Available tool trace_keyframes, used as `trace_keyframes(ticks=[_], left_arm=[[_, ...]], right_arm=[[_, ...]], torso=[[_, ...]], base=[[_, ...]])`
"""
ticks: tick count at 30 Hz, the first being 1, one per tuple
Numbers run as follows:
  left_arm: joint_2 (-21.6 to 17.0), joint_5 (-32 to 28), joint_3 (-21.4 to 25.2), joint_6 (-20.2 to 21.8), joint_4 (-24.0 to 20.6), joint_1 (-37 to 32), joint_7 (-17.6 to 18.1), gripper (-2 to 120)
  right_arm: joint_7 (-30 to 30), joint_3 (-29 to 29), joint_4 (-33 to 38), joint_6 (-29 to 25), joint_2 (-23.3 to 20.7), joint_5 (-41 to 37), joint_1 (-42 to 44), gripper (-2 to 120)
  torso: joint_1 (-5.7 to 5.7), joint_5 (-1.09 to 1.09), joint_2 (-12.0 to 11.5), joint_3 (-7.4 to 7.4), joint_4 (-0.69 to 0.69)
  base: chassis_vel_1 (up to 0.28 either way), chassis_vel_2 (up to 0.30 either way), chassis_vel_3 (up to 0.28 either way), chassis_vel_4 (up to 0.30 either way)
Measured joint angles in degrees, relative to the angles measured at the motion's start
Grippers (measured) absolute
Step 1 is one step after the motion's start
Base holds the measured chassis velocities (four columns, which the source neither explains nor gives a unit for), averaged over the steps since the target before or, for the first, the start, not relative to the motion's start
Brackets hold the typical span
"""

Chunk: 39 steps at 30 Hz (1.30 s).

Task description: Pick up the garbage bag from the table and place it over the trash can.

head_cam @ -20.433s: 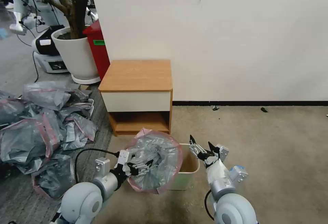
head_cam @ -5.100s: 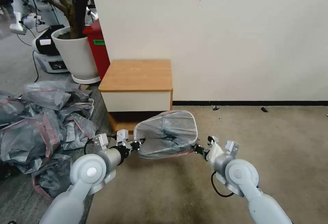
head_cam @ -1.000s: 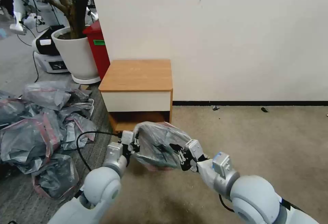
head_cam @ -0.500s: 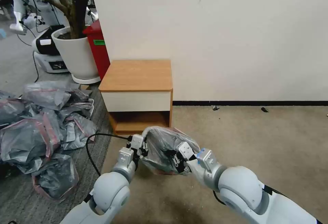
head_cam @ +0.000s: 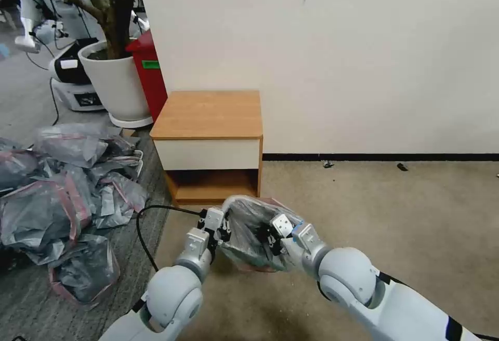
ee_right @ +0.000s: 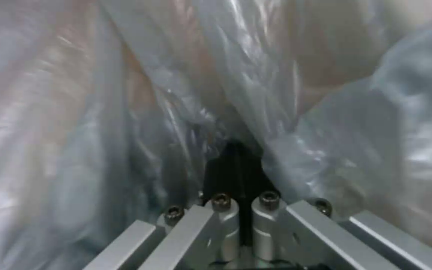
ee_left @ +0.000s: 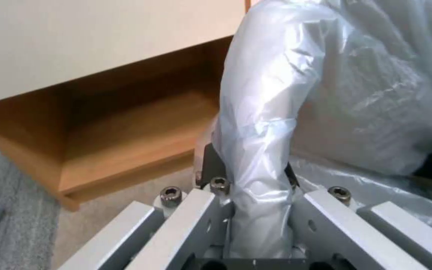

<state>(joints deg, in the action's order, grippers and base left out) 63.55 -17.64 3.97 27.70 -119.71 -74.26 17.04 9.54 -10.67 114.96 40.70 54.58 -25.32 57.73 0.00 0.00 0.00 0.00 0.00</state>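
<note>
I have one garbage bag (head_cam: 248, 234) stretched between my two grippers, low over the carpet just in front of the nightstand (head_cam: 209, 115). The left gripper (head_cam: 222, 231) sits at the bag's left edge; in the left wrist view its fingers (ee_left: 211, 165) are clamped on a twisted fold of the grey film (ee_left: 256, 142) that runs straight up out of the jaws, with the nightstand's open shelf gap (ee_left: 126, 127) just beyond it. The right gripper (head_cam: 266, 238) is pressed into the bag's right side, plastic draped on both sides of it. In the right wrist view its two fingers (ee_right: 221, 210) stand almost together with a dark slit between them, and the film (ee_right: 176, 93) crowds in all around; I cannot tell whether they actually pinch any of it.

The bag bulges upward between the two grippers, its pink rim band showing at the bottom edge and at the far top. I cannot make out the trash can under it.

Off to the left gripper's outer side, well apart, lies one heap of similar grey-and-pink bags (head_cam: 57, 190). Farther beyond the nightstand stand one white plant pot (head_cam: 115, 83) and one red box (head_cam: 149, 70).
</note>
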Motion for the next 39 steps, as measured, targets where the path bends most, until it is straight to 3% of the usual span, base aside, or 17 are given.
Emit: trace_keyframes(ticks=[12,24,39], left_arm=[[0.87,0.65,-0.95,0.0,0.2,0.37,-0.01,2],[1.81,0.83,-2.87,0.01,2.12,2.09,0.0,2],[1.69,0.83,-3.73,0.01,2.34,2.41,0.02,2]], right_arm=[[4.1,-4.87,-6.36,-0.04,1.43,-0.07,-3.71,0],[6.54,-13.47,-12.5,-0.07,2.35,-0.14,-10.79,0],[9.01,-17.65,-20.05,-0.1,3.32,-4.86,-15.52,0]], torso=[[0.0,0.0,0.0,0.0,0.0],[0.0,0.0,0.0,0.0,0.0],[0.0,0.0,0.0,0.0,0.0]], base=[[0.0,0.0,0.0,0.0],[0.0,0.0,0.0,0.0],[0.0,0.0,0.0,0.0]])
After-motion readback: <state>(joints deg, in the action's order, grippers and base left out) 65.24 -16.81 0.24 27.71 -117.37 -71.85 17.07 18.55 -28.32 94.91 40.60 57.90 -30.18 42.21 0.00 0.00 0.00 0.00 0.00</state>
